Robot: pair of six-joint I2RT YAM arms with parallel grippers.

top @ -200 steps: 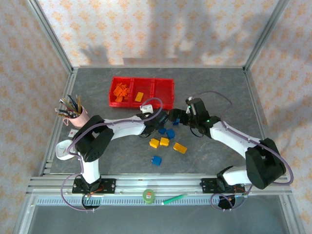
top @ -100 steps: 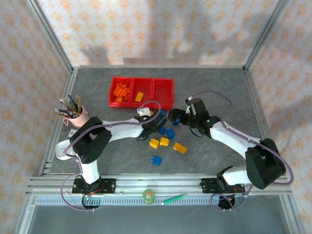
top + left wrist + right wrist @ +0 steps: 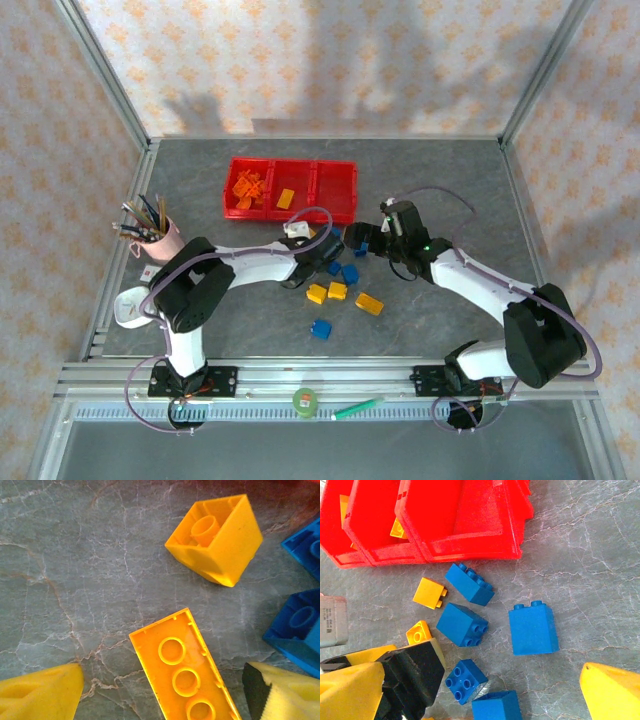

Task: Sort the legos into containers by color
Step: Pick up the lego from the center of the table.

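The three joined red containers [image 3: 335, 178] stand at the back; orange legos [image 3: 248, 190] fill the left one and a yellow brick [image 3: 286, 197] lies in the middle one. Loose yellow legos [image 3: 337, 290] and blue legos [image 3: 349, 274] lie in front. My left gripper [image 3: 325, 255] is open, low over the table, its fingers either side of an upside-down long yellow brick [image 3: 185, 670]. A yellow cube brick [image 3: 216, 539] lies beyond it. My right gripper [image 3: 362, 240] is open above blue bricks, a four-stud blue brick [image 3: 465, 679] between its fingers.
A pink cup of pencils [image 3: 155, 232] stands at the left edge, a white object [image 3: 128, 308] near it. A green tape roll [image 3: 305, 401] and green pen [image 3: 358, 407] lie on the front rail. The two grippers are close together beside the red bins [image 3: 445, 520].
My left gripper has barely moved, and its jaws have narrowed a little. The right arm has not moved.
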